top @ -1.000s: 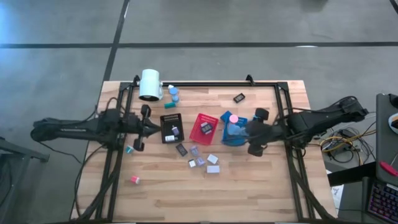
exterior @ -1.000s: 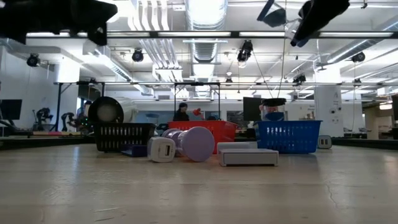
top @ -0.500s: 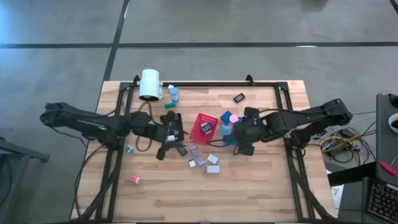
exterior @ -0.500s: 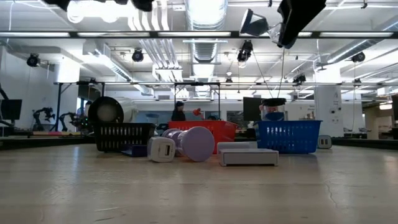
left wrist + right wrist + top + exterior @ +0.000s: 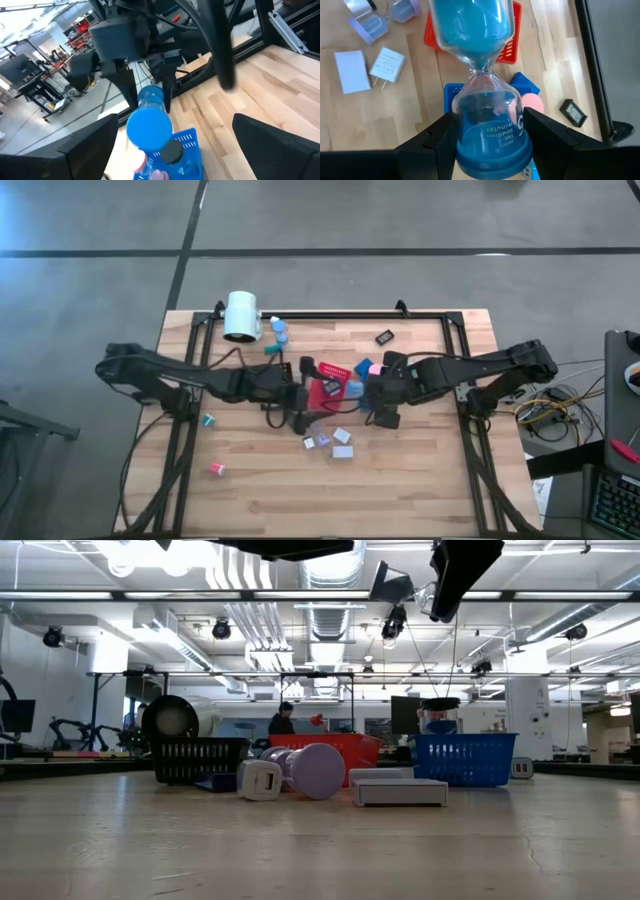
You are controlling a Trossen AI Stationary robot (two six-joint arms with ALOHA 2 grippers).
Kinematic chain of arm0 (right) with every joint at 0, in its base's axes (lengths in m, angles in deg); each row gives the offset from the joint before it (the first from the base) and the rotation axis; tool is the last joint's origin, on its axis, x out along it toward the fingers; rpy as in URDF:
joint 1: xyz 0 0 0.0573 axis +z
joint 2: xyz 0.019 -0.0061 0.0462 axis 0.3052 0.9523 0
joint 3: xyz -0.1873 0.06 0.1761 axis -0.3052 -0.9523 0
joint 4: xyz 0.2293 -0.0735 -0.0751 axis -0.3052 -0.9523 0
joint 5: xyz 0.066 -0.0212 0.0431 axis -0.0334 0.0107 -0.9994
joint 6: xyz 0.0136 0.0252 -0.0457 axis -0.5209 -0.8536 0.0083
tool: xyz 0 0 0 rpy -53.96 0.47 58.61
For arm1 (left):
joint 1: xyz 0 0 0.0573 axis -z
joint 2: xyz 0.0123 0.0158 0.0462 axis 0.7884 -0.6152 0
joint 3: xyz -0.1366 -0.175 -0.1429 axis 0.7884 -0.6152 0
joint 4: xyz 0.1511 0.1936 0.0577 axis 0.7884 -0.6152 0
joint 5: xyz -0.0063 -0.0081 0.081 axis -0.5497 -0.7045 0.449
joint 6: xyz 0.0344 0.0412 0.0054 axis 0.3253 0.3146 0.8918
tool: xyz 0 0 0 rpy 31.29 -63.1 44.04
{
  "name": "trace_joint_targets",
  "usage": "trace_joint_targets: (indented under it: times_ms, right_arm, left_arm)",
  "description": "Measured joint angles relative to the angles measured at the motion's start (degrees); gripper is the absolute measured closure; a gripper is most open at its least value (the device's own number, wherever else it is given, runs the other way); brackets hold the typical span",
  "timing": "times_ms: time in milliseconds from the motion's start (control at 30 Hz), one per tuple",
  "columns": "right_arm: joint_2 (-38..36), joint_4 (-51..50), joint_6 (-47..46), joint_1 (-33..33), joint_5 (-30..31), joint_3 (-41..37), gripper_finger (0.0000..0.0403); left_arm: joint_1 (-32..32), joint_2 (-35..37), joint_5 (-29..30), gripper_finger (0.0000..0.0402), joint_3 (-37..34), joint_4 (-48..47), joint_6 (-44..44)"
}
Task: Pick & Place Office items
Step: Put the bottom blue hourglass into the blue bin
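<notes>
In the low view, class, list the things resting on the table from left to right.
Black mesh tray → small white block → round lavender cap → flat grey rectangular block → blue mesh tray.

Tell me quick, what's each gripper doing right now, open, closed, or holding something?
Left gripper: open, empty, facing the blue sand timer.
Right gripper: closed on the blue sand timer, held above the blue tray.
</notes>
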Motion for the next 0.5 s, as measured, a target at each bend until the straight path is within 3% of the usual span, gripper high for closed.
trace_joint_targets:
  times_ms: [500]
  right_arm:
    - [-0.06, 4.71, 2.62, -0.02, -0.94, 0.12, 0.0214]
  left_arm:
    - [-0.79, -5.2, 3.66, 0.0002, 4.5, 0.04, 0.27]
